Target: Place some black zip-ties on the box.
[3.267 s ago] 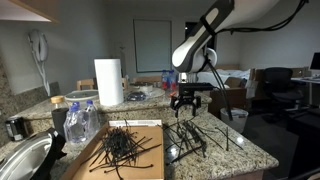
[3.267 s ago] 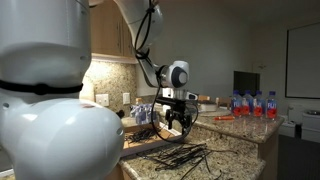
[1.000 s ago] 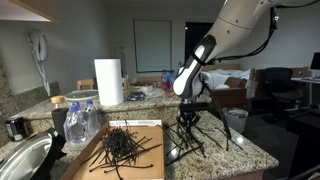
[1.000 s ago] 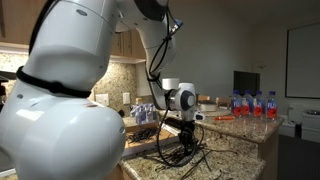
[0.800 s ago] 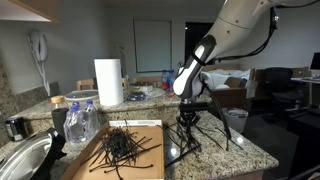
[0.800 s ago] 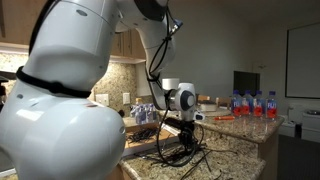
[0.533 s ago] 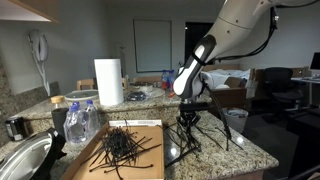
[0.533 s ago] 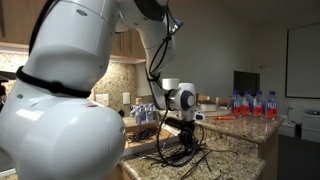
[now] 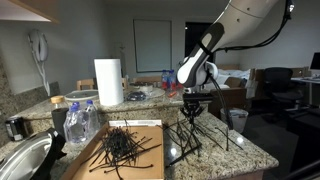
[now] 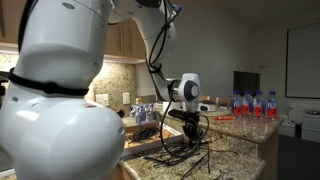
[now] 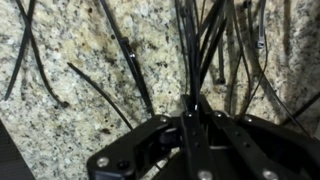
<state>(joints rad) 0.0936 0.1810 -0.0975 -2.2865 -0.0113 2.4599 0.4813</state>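
Note:
In an exterior view, my gripper point(image 9: 192, 106) hangs over the granite counter, shut on a bunch of black zip-ties point(image 9: 190, 132) that fan out below it, tips at the counter. It stands to the right of the box point(image 9: 152, 168), a flat tan cardboard box with a pile of zip-ties point(image 9: 122, 146) on it. An exterior view from the opposite side shows the gripper point(image 10: 193, 121) with the zip-ties point(image 10: 183, 146) trailing down. In the wrist view, the gripper point(image 11: 197, 100) pinches several strips point(image 11: 196, 50); loose zip-ties point(image 11: 130, 62) lie on the stone.
A paper towel roll point(image 9: 108, 82) stands at the back. A pack of water bottles point(image 9: 80, 122) and a metal pot lid sit left of the box. More bottles point(image 10: 255, 103) stand at the counter's far end. The counter edge point(image 9: 250, 160) runs close on the right.
The gripper has risen a little off the counter, drawing the bunch of zip-ties up with it. The arm above it has swung higher.

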